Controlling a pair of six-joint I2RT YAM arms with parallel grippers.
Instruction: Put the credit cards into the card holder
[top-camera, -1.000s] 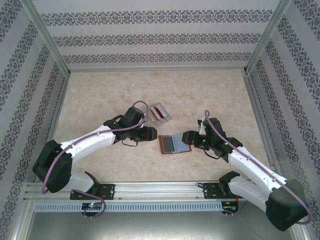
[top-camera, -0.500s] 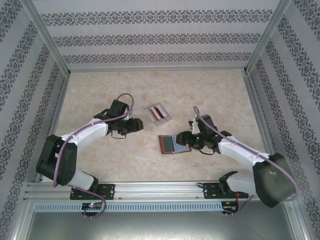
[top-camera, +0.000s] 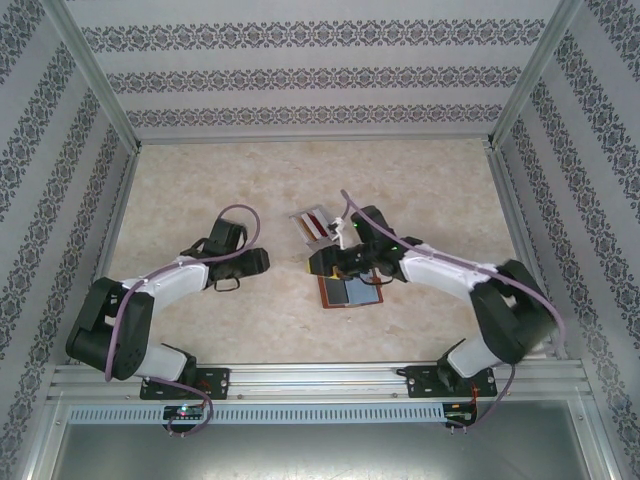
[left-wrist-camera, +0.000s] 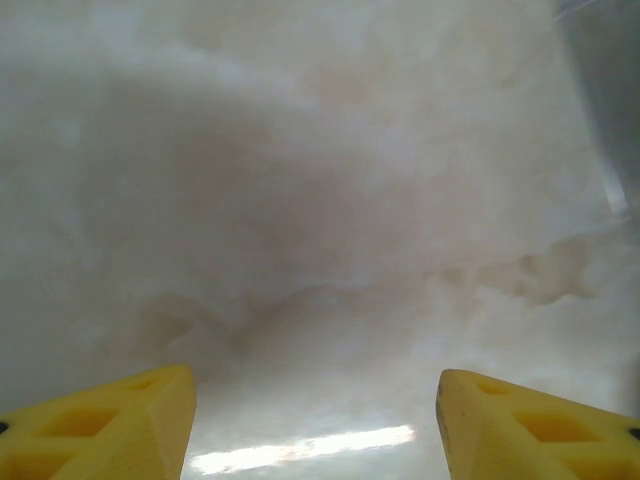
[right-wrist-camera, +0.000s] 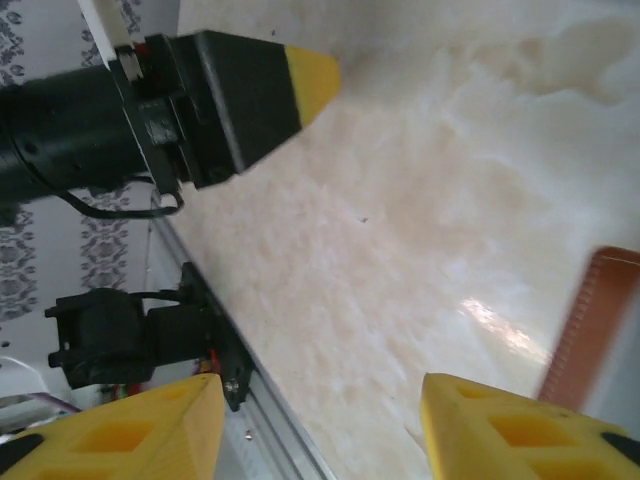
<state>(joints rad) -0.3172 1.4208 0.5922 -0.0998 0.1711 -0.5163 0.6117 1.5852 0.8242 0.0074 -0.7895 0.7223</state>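
In the top view, the left gripper (top-camera: 257, 262) sits left of centre over bare table (top-camera: 200, 180), its jaws wide apart and empty. At centre, the cards (top-camera: 318, 222) lie in a clear tray (top-camera: 297, 216). Just below the tray, the right gripper (top-camera: 316, 264), jaws parted and empty, is at the upper left corner of the open holder (top-camera: 350, 293).

Orange-brown card holder (top-camera: 345, 296), grey inside, beige marbled table (top-camera: 200, 180), damask-striped walls (top-camera: 320, 75)
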